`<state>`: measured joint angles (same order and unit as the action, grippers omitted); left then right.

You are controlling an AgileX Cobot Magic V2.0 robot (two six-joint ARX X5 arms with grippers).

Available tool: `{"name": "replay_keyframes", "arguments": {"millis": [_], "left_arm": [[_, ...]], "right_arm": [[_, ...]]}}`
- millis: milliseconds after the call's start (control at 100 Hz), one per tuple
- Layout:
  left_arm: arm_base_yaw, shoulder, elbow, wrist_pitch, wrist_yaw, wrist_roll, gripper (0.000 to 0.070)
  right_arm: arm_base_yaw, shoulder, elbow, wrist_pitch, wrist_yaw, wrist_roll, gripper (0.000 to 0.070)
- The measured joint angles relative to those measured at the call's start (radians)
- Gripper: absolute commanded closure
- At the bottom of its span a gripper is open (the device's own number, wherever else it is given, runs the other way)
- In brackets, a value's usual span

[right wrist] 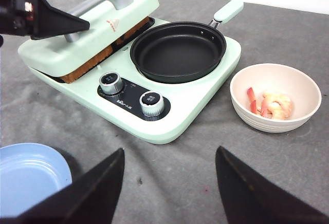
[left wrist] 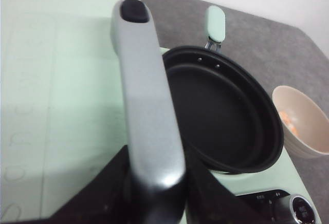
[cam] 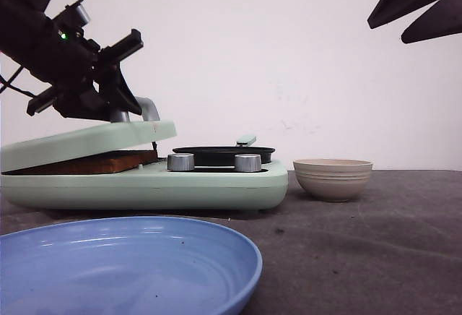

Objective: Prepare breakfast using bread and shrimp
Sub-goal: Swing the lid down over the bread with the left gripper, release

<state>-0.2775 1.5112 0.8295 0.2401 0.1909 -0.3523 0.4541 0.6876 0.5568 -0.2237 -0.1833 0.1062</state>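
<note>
the bread point(right wrist: 105, 54) is mostly hidden: only a toasted brown edge shows in the gap between the lid point(right wrist: 97, 26) and the base of the mint-green breakfast maker point(right wrist: 198, 98), on the press side, so how many slices lie there cannot be told. in the front view the same brown strip point(cam: 94, 162) peeks out under the tilted lid point(cam: 79, 141). the left gripper point(cam: 123, 84) sits at the lid's grey handle point(left wrist: 146, 95); from its wrist camera the dark fingers point(left wrist: 105, 193) flank the handle's near end and seem to clasp it, though the contact itself is cut off at the picture's edge. the right gripper point(right wrist: 169, 183) hangs high above the table point(right wrist: 288, 162) with its two dark fingers well apart and nothing between them; in the front view only its tips point(cam: 419, 1) show at the upper corner.

the black frying pan point(right wrist: 177, 49) rests in the maker's other half, just beside the press, and holds nothing. two silver knobs point(right wrist: 131, 93) stand on the front panel. a beige bowl point(right wrist: 303, 116) stands near the maker on the pan's side and holds a few pink-and-white shrimp point(right wrist: 270, 103); from the front the bowl point(cam: 332, 178) hides them. a blue plate point(cam: 130, 257) lies nearest the camera, partly cut off, with only tiny dark specks on it.
</note>
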Motion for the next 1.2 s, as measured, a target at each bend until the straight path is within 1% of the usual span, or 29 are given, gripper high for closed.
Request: {"name": "replay_keyframes", "arguments": {"millis": [110,140,170,230,390,510,760,940,1060,1120,1200], "left_arm": [[0.001,0.007,0.000,0.000,0.002,-0.006,0.0399],[0.003,0.010,-0.002,-0.002,0.000,-0.010,0.0359],[0.005,0.010,-0.007,-0.002,0.000,-0.013,0.0334],[0.010,0.009,-0.010,0.005,-0.003,-0.015,0.0305],[0.019,0.009,-0.014,0.026,-0.001,-0.017,0.0305],[0.022,0.006,-0.014,0.027,0.018,-0.018,0.0304],[0.026,-0.069,-0.013,-0.047,0.018,-0.018,0.0305],[0.026,-0.205,0.011,-0.060,0.018,-0.010,0.0305],[0.031,-0.315,0.022,-0.061,0.016,0.009,0.0305],[0.037,-0.368,0.022,-0.092,0.015,0.026,0.0305],[0.051,-0.435,0.023,-0.166,0.014,0.045,0.0305]], "right_arm": [[0.000,0.000,0.000,0.000,0.000,0.004,0.0362],[0.000,0.000,0.000,0.000,0.000,0.005,0.0362],[0.000,0.000,0.000,0.000,0.000,0.005,0.0362],[0.000,0.000,0.000,0.000,0.000,0.006,0.0362],[0.000,0.000,0.000,0.000,0.000,0.006,0.0362],[0.000,0.000,0.000,0.000,0.000,0.008,0.0362],[0.000,0.000,0.000,0.000,0.000,0.014,0.0362],[0.000,0.000,0.000,0.000,0.000,0.014,0.0362],[0.000,0.000,0.000,0.000,0.000,0.014,0.0362],[0.000,0.000,0.000,0.000,0.000,0.014,0.0362],[0.000,0.000,0.000,0.000,0.000,0.016,0.0362]]}}
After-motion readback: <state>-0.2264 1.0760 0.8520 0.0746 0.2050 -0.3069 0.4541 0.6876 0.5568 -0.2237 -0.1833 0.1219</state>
